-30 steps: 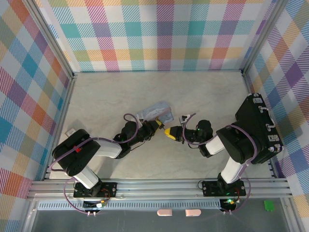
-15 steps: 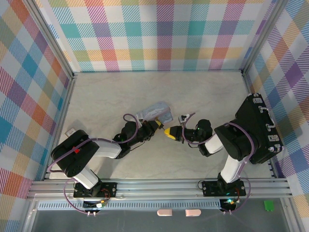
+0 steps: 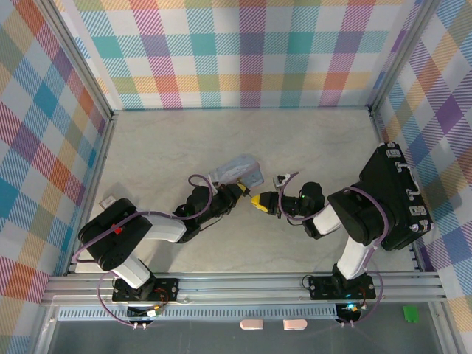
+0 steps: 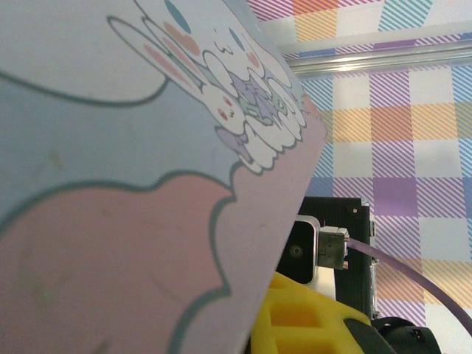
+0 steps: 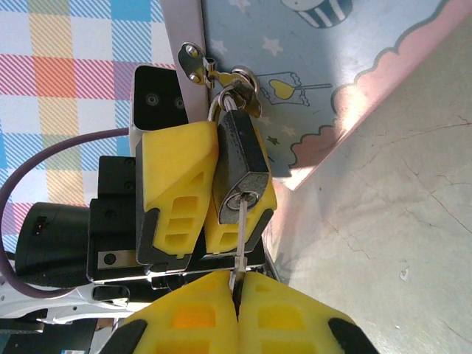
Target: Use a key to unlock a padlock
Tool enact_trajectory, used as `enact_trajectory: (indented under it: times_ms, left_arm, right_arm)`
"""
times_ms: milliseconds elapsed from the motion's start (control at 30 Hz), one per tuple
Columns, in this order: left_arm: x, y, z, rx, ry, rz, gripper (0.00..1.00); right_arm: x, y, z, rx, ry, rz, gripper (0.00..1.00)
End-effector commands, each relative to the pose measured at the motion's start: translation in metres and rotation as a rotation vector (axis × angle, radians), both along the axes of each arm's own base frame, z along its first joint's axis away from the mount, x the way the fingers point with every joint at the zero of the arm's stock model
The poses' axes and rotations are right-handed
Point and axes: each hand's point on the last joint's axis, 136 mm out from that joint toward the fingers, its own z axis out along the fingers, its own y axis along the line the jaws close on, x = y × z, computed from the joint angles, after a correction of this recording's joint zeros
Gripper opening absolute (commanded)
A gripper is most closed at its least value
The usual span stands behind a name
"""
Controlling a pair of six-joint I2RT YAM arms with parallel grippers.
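Note:
In the right wrist view the small dark padlock (image 5: pixel 237 158) is pinched between the yellow fingers of my left gripper (image 5: pixel 227 156), keyhole facing the camera. Its silver shackle runs up through the hasp (image 5: pixel 198 63) of the pale blue cartoon tin (image 5: pixel 324 81). The thin silver key (image 5: pixel 241 232) stands with its tip in the keyhole, its bow clamped in my shut right gripper (image 5: pixel 237 284). From above, the left gripper (image 3: pixel 240 190) and right gripper (image 3: pixel 258 200) meet tip to tip beside the tin (image 3: pixel 240 168). The tin (image 4: pixel 110 184) hides one of the left jaws in the left wrist view.
A big black case (image 3: pixel 394 195) lies along the right wall, close behind the right arm. Checked walls fence the table on three sides. Pale tabletop (image 3: pixel 295 144) stretches open toward the back. A yellow finger (image 4: pixel 302 321) pokes out under the tin's edge.

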Motion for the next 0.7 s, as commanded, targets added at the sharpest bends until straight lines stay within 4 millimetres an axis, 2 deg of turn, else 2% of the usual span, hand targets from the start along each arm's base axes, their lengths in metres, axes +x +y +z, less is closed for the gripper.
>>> enact_trajectory:
  times_ms: [0,433,667]
  left_arm:
    - [-0.017,-0.0281,0.047,-0.127,-0.095,-0.116,0.0]
    - [-0.0185,-0.0362,0.0451,-0.123,-0.094,-0.125,0.0]
    - [-0.0189,-0.0353,0.0427,-0.134,-0.085,-0.112,0.0]
  right_arm:
    - [0.0253,-0.0133,-0.0066,-0.014,0.024,-0.148,0.01]
    - [0.0278,-0.0151,-0.0059,-0.009,0.039,-0.171,0.07]
    - [0.0284,-0.0182,-0.0096,-0.016,0.05,-0.193,0.06]
